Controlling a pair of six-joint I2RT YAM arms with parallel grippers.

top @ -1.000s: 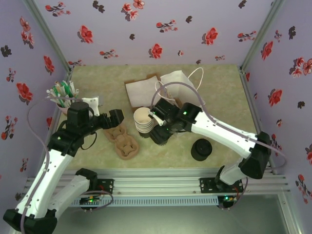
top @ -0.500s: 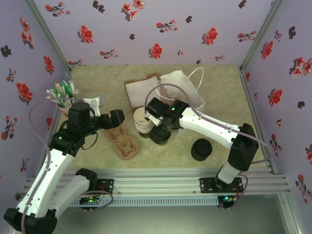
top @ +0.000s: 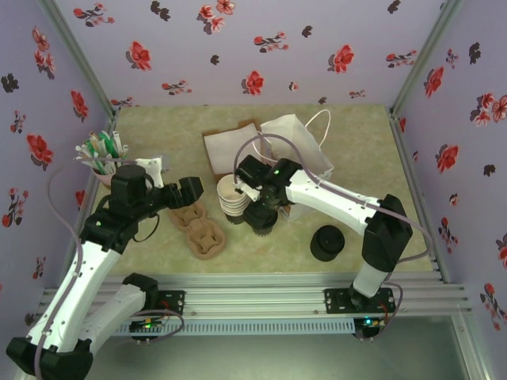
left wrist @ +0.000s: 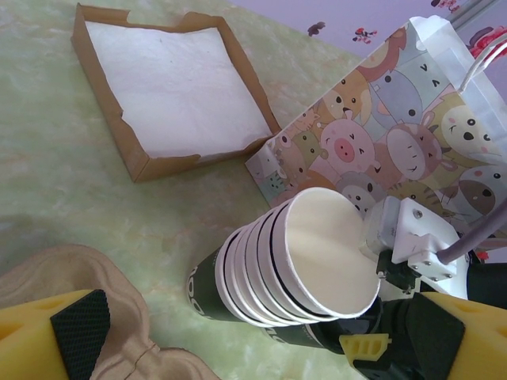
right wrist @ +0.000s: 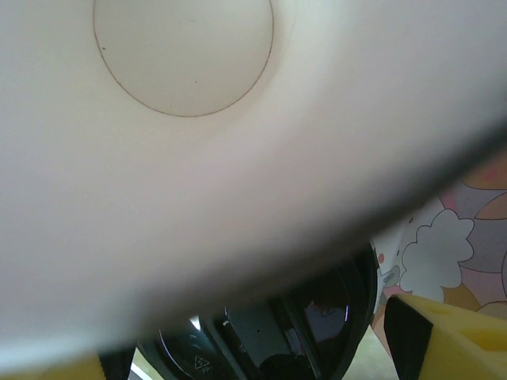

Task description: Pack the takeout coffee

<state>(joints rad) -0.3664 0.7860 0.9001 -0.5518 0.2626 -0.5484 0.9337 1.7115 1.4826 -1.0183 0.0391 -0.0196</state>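
Right claw (top: 260, 210) straddling takeout coffee (right wrist: 265, 336), sitting at 4 o'clock of cup stack (top: 230, 194); jaws standing wide, contact undeterminable. Left claw (top: 188, 190) hovering spread. Grasp step seemingly proceeding. Next: squeezing firmly, lifting upright toward bag (top: 301, 138) at 1 o'clock.

Bright even light, soft shadows, overhead view sharp, stacked cups (right wrist: 238, 182) blurred close-up

Cup stack (left wrist: 305, 257) beside cartoon bag (left wrist: 396, 134); napkin tray (left wrist: 190, 164) behind.
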